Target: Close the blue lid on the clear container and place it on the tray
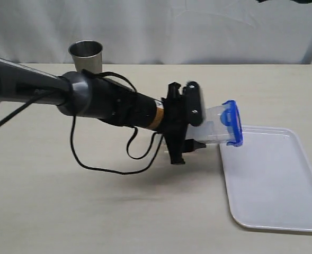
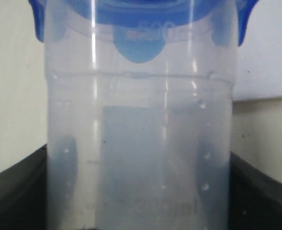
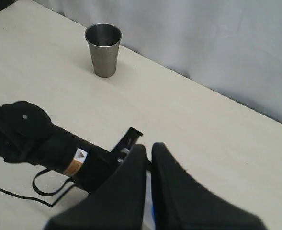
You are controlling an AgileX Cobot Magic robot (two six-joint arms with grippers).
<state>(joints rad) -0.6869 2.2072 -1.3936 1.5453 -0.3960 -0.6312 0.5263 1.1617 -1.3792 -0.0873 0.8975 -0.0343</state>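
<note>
The steel cup (image 1: 86, 55) is standing well apart from the tray (image 1: 283, 211), on the far side of the table, and it is not taking part. The left arm (image 1: 34, 84) is reaching toward the tray from the side away from it. At its end the left gripper (image 1: 197, 126) is carrying the clear container (image 1: 216, 124) in the air.

The container is lying on its side. Its long axis is running nearly level, with the base inside the gripper and the mouth pointing at the tray. The blue lid (image 1: 232, 123) is sitting on this mouth and seems to be hanging just over the tray's edge that is facing the arm, without touching it. I am judging that the coming move depends on turning this axis upright, lid down, above the tray. The left arm is the nearer one for this.

In the left wrist view the dark pads (image 2: 16, 191) are standing wide apart and pressing on both sides of the container's lower body, so the grip is firm. I cannot tell whether the lid's flaps are snapped.

The right gripper (image 3: 149, 146) is not appearing in the exterior view. In its own view its fingers are pressed together with nothing between them, hovering above the left arm's wrist.
</note>
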